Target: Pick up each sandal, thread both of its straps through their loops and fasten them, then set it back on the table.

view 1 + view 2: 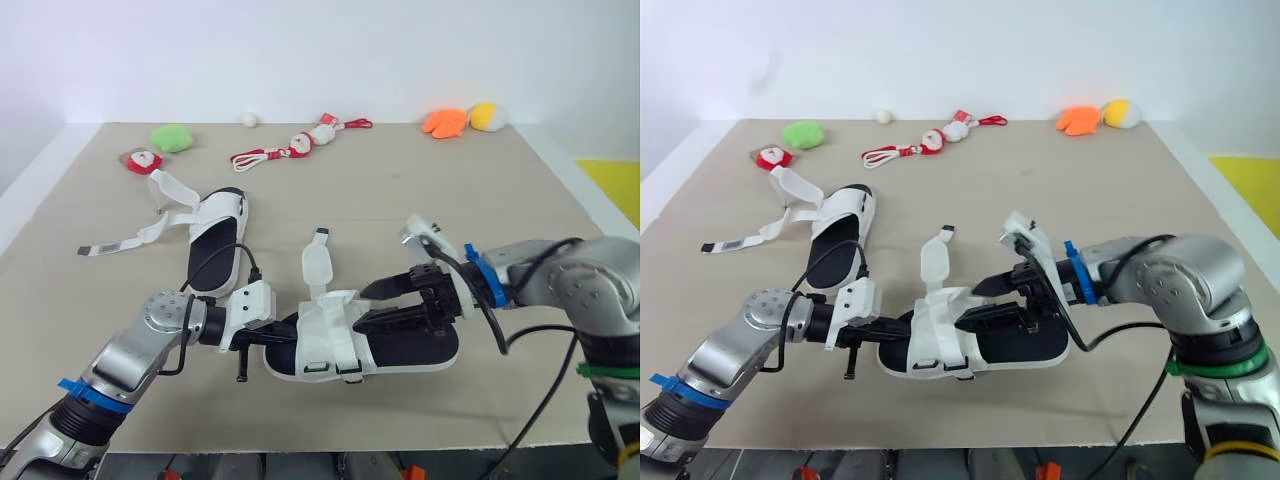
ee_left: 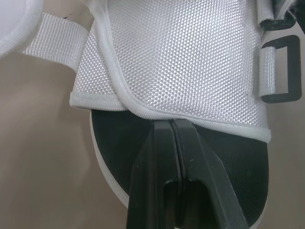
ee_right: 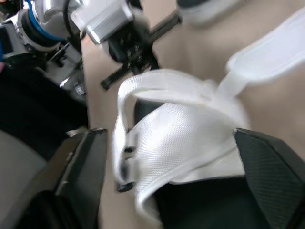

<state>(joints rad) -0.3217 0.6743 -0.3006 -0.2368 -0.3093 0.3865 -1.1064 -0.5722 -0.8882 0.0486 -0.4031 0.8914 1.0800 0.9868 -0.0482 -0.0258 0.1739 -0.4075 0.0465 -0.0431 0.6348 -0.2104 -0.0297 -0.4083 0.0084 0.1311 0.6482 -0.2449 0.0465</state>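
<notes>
The near sandal (image 1: 330,338) lies on the table (image 1: 500,180) close to the front edge, with its long axis running from 9 o'clock to 3 o'clock, and both arms meet it from its two ends. The left end effector (image 2: 170,126) comes in from 9 o'clock. Its two black fingers are pressed together, and their tips reach the bound hem of the white upper above the black footbed; I cannot tell if they pinch the hem or only touch it. The right end effector (image 1: 370,306) comes from 3 o'clock with its fingers spread wide, above the black footbed, so the sandal is not yet between them. One strap (image 1: 318,262) of this sandal is loose and points away toward 12 o'clock, while the black loops (image 1: 330,368) sit on the opposite side, at 6 o'clock. In my judgement the strap must be brought across the upper to them, and the right arm is the nearer one for this. The upper is a woven white mesh, soft and easy to fold, the loop (image 2: 281,71) is a stiff black rectangle on a webbing tab, and the sole is flat with a white rim. The second sandal (image 1: 218,235) lies at about 10 o'clock from the first, its axis from 12 to 6 o'clock, with open straps spread toward 9 o'clock.
</notes>
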